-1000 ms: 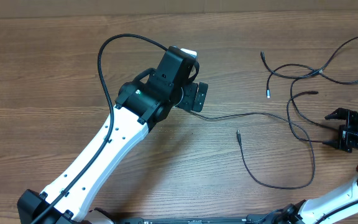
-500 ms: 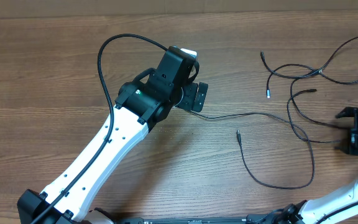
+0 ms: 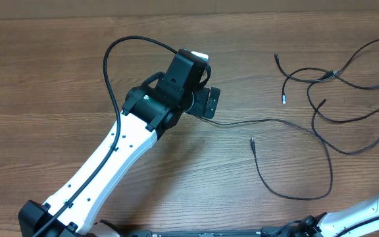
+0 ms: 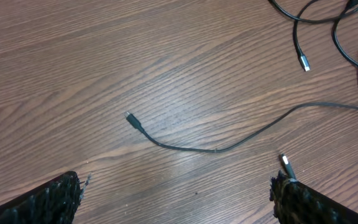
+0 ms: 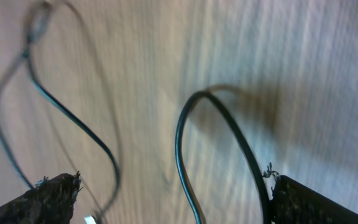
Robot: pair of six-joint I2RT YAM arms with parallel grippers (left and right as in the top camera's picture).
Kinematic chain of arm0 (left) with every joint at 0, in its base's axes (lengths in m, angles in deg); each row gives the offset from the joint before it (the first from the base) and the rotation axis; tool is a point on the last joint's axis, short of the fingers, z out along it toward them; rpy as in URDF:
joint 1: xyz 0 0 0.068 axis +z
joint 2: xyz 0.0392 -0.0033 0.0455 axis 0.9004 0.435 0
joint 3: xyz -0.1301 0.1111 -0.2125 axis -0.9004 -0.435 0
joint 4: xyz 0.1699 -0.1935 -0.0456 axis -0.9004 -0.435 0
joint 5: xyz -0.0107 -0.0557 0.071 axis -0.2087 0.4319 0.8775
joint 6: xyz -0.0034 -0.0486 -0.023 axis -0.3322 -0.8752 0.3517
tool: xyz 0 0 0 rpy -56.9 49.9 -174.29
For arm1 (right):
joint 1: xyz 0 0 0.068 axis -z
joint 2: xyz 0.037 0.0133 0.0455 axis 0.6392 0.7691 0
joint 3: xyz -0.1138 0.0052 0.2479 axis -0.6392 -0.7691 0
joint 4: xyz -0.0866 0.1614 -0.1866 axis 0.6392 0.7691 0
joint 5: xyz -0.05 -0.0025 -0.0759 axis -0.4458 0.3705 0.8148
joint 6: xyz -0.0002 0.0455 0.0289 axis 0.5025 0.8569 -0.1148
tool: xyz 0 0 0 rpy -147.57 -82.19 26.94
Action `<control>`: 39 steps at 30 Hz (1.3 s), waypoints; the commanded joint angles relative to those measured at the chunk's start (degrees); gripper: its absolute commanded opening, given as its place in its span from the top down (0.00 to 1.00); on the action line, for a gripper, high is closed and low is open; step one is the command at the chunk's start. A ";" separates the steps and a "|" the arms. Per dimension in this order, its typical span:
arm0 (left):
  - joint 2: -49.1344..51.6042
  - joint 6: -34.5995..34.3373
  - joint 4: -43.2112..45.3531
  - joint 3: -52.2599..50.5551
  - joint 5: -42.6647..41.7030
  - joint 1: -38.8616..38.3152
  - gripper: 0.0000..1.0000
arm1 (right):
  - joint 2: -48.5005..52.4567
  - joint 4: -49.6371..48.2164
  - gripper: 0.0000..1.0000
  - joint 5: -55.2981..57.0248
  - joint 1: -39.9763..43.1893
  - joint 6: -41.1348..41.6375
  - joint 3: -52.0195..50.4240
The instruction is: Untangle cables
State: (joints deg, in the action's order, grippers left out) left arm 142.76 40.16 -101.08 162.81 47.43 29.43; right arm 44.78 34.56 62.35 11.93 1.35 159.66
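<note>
Several thin black cables lie on the wooden table at the right. One long cable [image 3: 288,121] runs from beside my left gripper [image 3: 206,102] to the right, loops down and ends in a plug [image 3: 251,139]. The others [image 3: 321,74] tangle loosely at the upper right. In the left wrist view my left gripper [image 4: 176,186] is open and empty above the long cable [image 4: 216,149], with a silvery plug [image 4: 284,163] next to its right finger. My right gripper [image 5: 173,183] is open, out of the overhead view. A cable loop [image 5: 182,134] passes between its fingers, in a blurred view.
The left arm [image 3: 110,158] reaches diagonally from the bottom left, with its own thick black cable [image 3: 110,66] arching above it. Part of the right arm [image 3: 367,207] shows at the bottom right corner. A silvery-tipped plug [image 4: 304,62] lies at the upper right of the left wrist view.
My right gripper has moved right and left the overhead view. The cable loops at the right have shifted and stretched toward the right edge. The left arm has not moved.
</note>
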 commanded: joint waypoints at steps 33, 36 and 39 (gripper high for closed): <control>-0.33 0.42 0.07 0.52 0.72 0.26 0.01 | -29.77 27.89 0.00 -14.27 -18.03 -42.47 0.87; -0.33 0.42 0.09 0.52 0.70 0.26 0.00 | -29.64 30.49 0.00 -8.02 -23.56 -42.38 -0.35; -0.33 0.42 0.07 0.52 0.72 0.26 0.00 | -29.64 32.15 0.00 -2.03 -28.61 -41.97 -2.73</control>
State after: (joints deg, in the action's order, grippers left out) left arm 142.76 40.16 -101.08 162.81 47.46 29.43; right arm 15.10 65.71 53.09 -13.16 -38.70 159.09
